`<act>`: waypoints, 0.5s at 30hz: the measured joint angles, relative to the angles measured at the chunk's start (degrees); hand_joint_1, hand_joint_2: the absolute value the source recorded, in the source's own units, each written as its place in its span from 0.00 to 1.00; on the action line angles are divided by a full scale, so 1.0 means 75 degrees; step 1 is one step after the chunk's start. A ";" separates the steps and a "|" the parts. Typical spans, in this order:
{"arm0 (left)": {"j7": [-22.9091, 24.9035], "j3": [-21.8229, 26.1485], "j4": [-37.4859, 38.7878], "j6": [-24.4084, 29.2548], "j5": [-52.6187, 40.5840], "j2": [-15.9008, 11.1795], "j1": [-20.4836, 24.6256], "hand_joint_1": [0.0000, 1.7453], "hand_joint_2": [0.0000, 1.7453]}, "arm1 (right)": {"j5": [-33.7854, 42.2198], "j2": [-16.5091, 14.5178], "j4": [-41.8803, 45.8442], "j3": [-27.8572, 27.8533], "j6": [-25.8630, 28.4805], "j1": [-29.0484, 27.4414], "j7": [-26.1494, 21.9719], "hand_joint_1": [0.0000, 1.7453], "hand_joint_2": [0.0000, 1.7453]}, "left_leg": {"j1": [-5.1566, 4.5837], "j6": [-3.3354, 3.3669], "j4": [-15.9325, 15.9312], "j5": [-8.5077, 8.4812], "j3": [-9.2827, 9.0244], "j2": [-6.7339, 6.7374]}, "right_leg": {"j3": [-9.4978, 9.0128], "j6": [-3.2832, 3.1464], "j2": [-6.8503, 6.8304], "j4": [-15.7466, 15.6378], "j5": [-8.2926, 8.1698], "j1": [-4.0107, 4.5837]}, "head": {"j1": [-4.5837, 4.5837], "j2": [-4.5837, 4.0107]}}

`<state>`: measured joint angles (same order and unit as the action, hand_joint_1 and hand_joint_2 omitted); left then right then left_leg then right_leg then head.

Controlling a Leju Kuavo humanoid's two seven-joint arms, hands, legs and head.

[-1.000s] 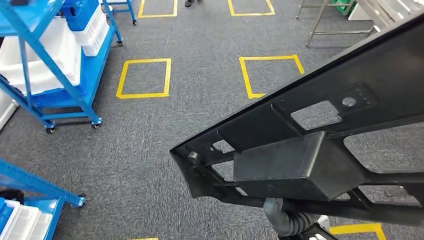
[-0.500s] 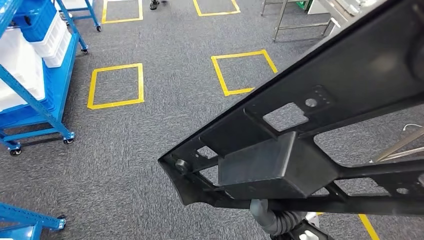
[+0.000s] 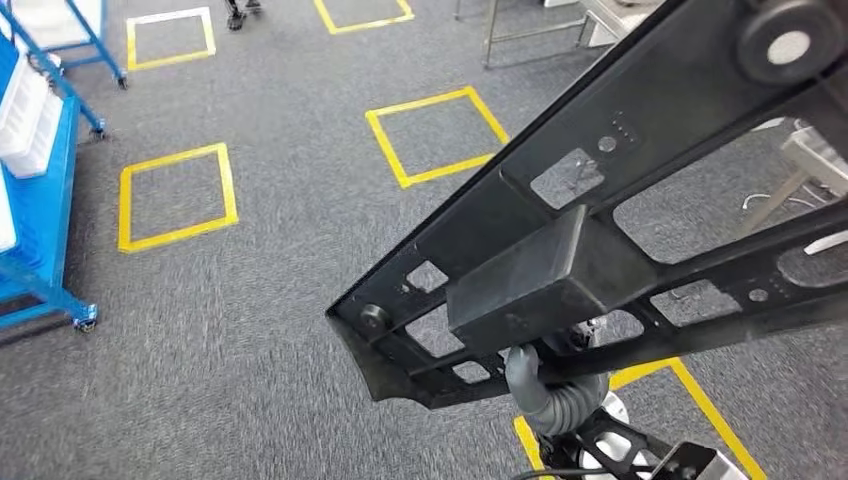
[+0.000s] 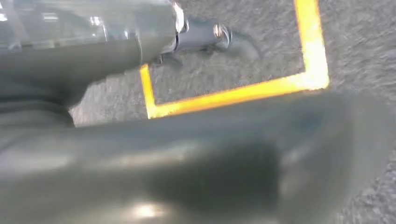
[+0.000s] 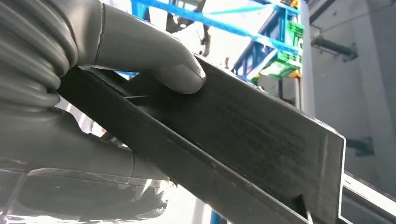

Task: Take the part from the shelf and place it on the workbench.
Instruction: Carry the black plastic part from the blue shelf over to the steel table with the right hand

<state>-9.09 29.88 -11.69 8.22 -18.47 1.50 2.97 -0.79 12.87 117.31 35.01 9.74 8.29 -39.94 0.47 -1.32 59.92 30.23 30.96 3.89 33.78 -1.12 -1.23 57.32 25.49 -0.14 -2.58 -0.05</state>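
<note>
A long black plastic frame part [image 3: 600, 230] with cut-outs and a box-shaped block runs from the lower middle to the upper right of the head view, carried above the floor. My right hand [image 3: 535, 385] reaches up under its near end, its grey ribbed cover showing below the part; the fingers are hidden behind it. In the left wrist view my empty left hand is a grey blur close to the lens. In the right wrist view my right hand [image 5: 70, 116] grips the part's edge [image 5: 261, 135], its thumb [image 5: 154, 58] pressed flat on the black surface.
Grey carpet carries yellow tape squares [image 3: 175, 195] [image 3: 435, 135] and a yellow line [image 3: 700, 400] near my feet. A blue wheeled shelf cart [image 3: 40, 250] with white bins stands at the left edge. Metal table legs [image 3: 490, 30] and a metal frame [image 3: 800, 170] stand ahead and right.
The whole view has swung right: the blue shelves slid off to the left and the yellow squares shifted left. The part stays in my right hand, now tilted more steeply.
</note>
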 joint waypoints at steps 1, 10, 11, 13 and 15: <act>0.0000 0.0000 0.0000 -0.0001 -0.0018 0.0001 0.0000 0.00 0.00 | -0.0024 -0.0036 -0.0004 -0.0035 -0.0086 -0.0021 -0.0001 1.00 1.00 | 0.0016 -0.0022 0.0427 0.0236 0.0197 -0.0183 | -0.0012 -0.0032 0.0070 -0.0017 -0.0012 -0.0013 | 0.0000 -0.0001; -0.0007 0.0045 0.0000 -0.0009 -0.0097 -0.0032 -0.0032 0.00 0.00 | -0.0238 -0.0311 -0.0031 -0.0121 -0.0315 -0.0207 -0.0002 1.00 1.00 | 0.0080 0.0006 -0.0125 -0.0431 0.0163 -0.0956 | -0.0026 0.0069 0.0888 0.0104 0.0051 -0.0003 | 0.0001 -0.0001; -0.0002 0.0047 0.0000 -0.0015 -0.0117 -0.0041 -0.0023 0.00 0.00 | -0.0227 -0.0317 -0.0034 -0.0140 -0.0326 -0.0211 -0.0001 1.00 1.00 | 0.0073 0.0044 -0.0221 -0.0410 0.0125 -0.1005 | 0.0009 0.0118 0.0960 0.0119 0.0044 -0.0005 | 0.0001 -0.0001; 0.0011 0.0047 0.0000 -0.0033 -0.0143 -0.0051 0.0008 0.00 0.00 | -0.0193 -0.0327 -0.0045 -0.0190 -0.0357 -0.0238 -0.0001 1.00 1.00 | 0.0060 0.0154 -0.0274 -0.0432 0.0112 -0.0872 | 0.0055 0.0215 0.1033 0.0122 0.0027 -0.0033 | 0.0001 -0.0001; 0.0017 0.0047 0.0000 -0.0049 -0.0173 -0.0056 0.0035 0.00 0.00 | -0.0179 -0.0335 -0.0055 -0.0248 -0.0378 -0.0269 -0.0001 1.00 1.00 | 0.0064 0.0261 -0.0331 -0.0478 0.0096 -0.0724 | 0.0182 0.0285 0.0750 0.0389 0.0213 -0.0026 | 0.0001 -0.0001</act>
<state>-8.96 30.23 -11.69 7.86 -19.77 1.08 3.24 -2.13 10.35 116.90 33.15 6.91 6.27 -39.95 0.96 0.64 57.43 26.64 31.68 -1.54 35.14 1.02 4.40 60.23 27.09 -0.34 -2.57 -0.07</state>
